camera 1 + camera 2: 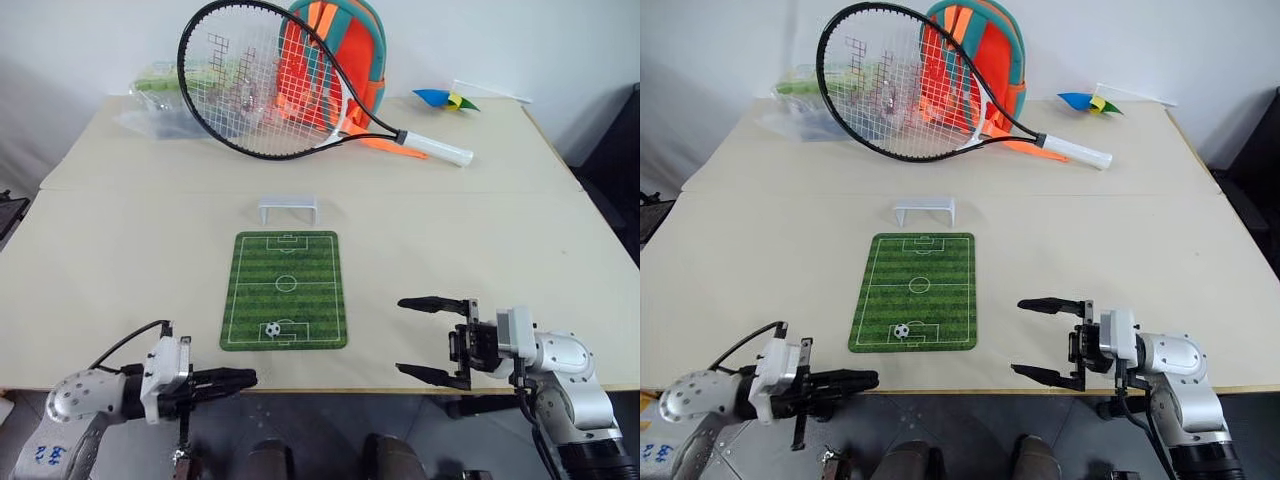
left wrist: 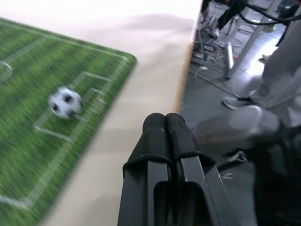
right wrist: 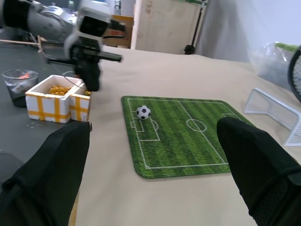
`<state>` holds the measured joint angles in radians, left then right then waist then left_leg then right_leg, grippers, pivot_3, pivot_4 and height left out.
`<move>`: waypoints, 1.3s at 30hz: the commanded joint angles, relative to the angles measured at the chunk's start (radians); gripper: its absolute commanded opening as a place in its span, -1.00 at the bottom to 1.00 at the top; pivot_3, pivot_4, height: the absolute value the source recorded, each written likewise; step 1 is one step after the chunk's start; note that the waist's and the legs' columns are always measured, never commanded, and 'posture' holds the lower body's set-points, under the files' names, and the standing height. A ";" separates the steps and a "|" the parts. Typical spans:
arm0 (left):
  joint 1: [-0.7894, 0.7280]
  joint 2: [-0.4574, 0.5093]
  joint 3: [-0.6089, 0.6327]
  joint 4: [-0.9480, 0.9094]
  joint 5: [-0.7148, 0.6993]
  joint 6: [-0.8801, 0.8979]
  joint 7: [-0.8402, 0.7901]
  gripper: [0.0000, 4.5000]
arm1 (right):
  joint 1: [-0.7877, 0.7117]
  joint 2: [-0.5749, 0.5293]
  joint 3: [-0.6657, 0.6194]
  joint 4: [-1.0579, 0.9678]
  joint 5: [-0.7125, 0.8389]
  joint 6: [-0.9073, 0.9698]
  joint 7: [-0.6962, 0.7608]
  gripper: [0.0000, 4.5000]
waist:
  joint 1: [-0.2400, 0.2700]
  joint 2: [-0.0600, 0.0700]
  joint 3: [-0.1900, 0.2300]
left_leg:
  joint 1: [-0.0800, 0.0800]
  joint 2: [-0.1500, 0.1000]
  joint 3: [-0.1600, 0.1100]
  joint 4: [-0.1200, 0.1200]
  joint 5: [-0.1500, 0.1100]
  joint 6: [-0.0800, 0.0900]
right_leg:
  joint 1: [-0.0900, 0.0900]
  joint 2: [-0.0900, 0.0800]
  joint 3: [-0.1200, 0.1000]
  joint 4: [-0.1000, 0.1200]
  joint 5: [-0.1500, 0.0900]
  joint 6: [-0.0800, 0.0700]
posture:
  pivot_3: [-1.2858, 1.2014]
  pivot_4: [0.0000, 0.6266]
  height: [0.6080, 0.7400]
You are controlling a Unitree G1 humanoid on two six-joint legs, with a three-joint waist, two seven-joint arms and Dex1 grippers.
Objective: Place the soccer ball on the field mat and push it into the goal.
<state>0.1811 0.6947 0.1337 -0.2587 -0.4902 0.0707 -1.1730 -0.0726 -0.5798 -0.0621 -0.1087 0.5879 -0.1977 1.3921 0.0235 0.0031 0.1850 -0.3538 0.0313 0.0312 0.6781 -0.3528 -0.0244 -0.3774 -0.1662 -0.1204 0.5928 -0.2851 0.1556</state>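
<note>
Left eye view: the ball (image 1: 273, 328) lies on the mat (image 1: 285, 290) near the bench's (image 1: 100, 250) front edge, the goal (image 1: 288, 209) just beyond the mat's far end. Left gripper (image 1: 245, 378) is closed and empty off the front edge; right gripper (image 1: 418, 338) is spread wide, empty.

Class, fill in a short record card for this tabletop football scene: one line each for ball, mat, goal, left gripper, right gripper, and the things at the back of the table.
ball: soccer ball resting on the mat, in the penalty area nearest the robot
mat: green field mat flat on the table
goal: white goal standing just beyond the mat's far end, off the mat
left gripper: left gripper shut, empty, at the table's near edge
right gripper: right gripper open, empty, right of the mat
back of table: tennis racket, orange backpack, plastic bag
</note>
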 commanded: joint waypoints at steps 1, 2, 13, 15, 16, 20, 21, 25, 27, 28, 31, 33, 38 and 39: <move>-0.061 -0.024 -0.052 0.042 0.033 -0.008 0.012 -0.97 | 0.007 -0.013 -0.025 -0.017 0.021 -0.009 0.014 1.00 | 0.000 0.000 0.000 | 0.000 0.000 0.000 0.000 0.000 0.000 | 0.000 0.000 0.000 0.000 0.000 0.000 | 0.03 -0.52 1.00; -0.079 -0.030 -0.061 0.061 0.042 -0.013 0.015 -0.97 | 0.009 -0.012 -0.027 -0.018 0.019 -0.010 0.010 1.00 | 0.000 0.000 0.000 | 0.000 0.000 0.000 0.000 0.000 0.000 | 0.000 0.000 0.000 0.000 0.000 0.000 | 0.03 -0.52 1.00; -0.343 -0.121 -0.108 0.310 0.110 -0.051 0.080 -0.97 | 0.059 0.021 -0.028 -0.073 -0.020 -0.019 -0.092 1.00 | 0.002 0.000 0.000 | 0.000 0.000 0.000 0.001 0.000 0.000 | 0.000 0.000 0.000 0.001 0.000 0.001 | 0.03 -0.52 1.00; -0.410 -0.143 -0.117 0.387 0.153 -0.092 0.109 -0.97 | 0.076 0.031 -0.026 -0.089 -0.034 -0.024 -0.120 1.00 | 0.003 0.000 0.000 | 0.000 0.000 0.000 0.002 0.000 0.000 | 0.000 0.000 0.000 0.001 0.000 0.001 | 0.03 -0.52 1.00; -0.431 -0.149 -0.120 0.415 0.171 -0.116 0.116 -0.97 | 0.081 0.035 -0.025 -0.094 -0.040 -0.026 -0.129 1.00 | 0.002 0.000 0.000 | 0.000 0.000 0.000 0.002 0.000 0.000 | 0.000 0.000 0.000 0.001 0.000 0.001 | 0.03 -0.52 1.00; -0.635 -0.218 -0.036 0.630 0.243 -0.258 0.340 -0.97 | 0.081 0.114 -0.057 -0.108 -0.084 -0.038 -0.301 1.00 | 0.003 -0.002 0.001 | 0.000 0.000 0.001 0.003 0.000 0.000 | 0.000 0.000 0.000 0.001 0.001 0.001 | 0.03 -0.52 1.00; -0.658 -0.220 -0.011 0.654 0.242 -0.282 0.372 -0.97 | 0.081 0.129 -0.065 -0.112 -0.094 -0.045 -0.336 1.00 | 0.002 -0.002 0.000 | -0.001 0.000 0.001 0.003 0.000 0.000 | 0.000 0.000 0.000 0.002 0.001 0.001 | 0.03 -0.52 1.00; -0.638 -0.194 0.055 0.629 0.212 -0.280 0.411 -0.97 | 0.082 0.173 -0.089 -0.123 -0.100 -0.030 -0.455 1.00 | -0.011 -0.002 0.000 | 0.000 0.000 0.003 0.002 0.000 0.001 | 0.000 0.000 0.002 0.000 0.001 0.002 | 0.03 -0.52 1.00; -0.532 -0.157 0.106 0.518 0.150 -0.250 0.369 -0.97 | 0.072 0.200 -0.104 -0.120 -0.108 -0.023 -0.524 1.00 | -0.026 -0.002 0.000 | 0.000 0.000 0.003 0.000 0.000 0.001 | -0.001 0.000 0.001 0.000 0.001 0.002 | 0.03 -0.52 1.00; -0.477 -0.143 0.128 0.458 0.111 -0.211 0.353 -0.97 | 0.068 0.207 -0.107 -0.120 -0.109 -0.021 -0.543 1.00 | -0.031 -0.002 0.000 | 0.000 0.000 0.003 -0.001 0.000 0.001 | -0.002 0.000 0.001 0.000 0.001 0.002 | 0.03 -0.52 1.00; -0.326 -0.102 0.191 0.317 0.024 -0.124 0.322 -0.97 | 0.046 0.216 -0.108 -0.105 -0.114 -0.023 -0.580 1.00 | -0.031 -0.002 0.000 | -0.001 0.000 0.005 -0.004 0.000 0.001 | -0.006 0.000 0.002 0.000 0.001 0.001 | 0.03 -0.52 1.00; -0.224 -0.072 0.254 0.247 -0.005 -0.070 0.337 -0.97 | 0.031 0.213 -0.108 -0.090 -0.127 -0.039 -0.585 1.00 | -0.026 -0.002 0.000 | -0.002 0.000 0.006 -0.004 0.000 0.001 | -0.007 0.000 0.002 0.000 0.001 0.001 | 0.03 -0.52 1.00; -0.077 -0.043 0.421 0.163 -0.055 0.059 0.446 -0.97 | -0.002 0.216 -0.107 -0.034 -0.137 -0.060 -0.584 1.00 | -0.022 -0.002 0.000 | -0.001 0.001 0.005 -0.001 -0.002 0.001 | -0.006 0.000 0.003 0.001 0.001 0.001 | 0.03 -0.52 1.00; -0.068 -0.043 0.438 0.149 -0.050 0.064 0.466 -0.97 | -0.008 0.216 -0.106 -0.021 -0.139 -0.066 -0.581 1.00 | -0.021 -0.002 0.000 | -0.001 0.001 0.005 0.000 -0.002 0.001 | -0.006 0.000 0.003 0.002 0.001 0.001 | 0.03 -0.52 1.00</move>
<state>0.1065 0.6413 0.5226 -0.0496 -0.5197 0.1246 -0.7445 -0.0685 -0.3682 -0.1588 -0.1331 0.4471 -0.2385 0.8117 0.0022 0.0013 0.1855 -0.3550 0.0321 0.0365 0.6779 -0.3547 -0.0230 -0.3835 -0.1661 -0.1173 0.5946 -0.2844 0.1569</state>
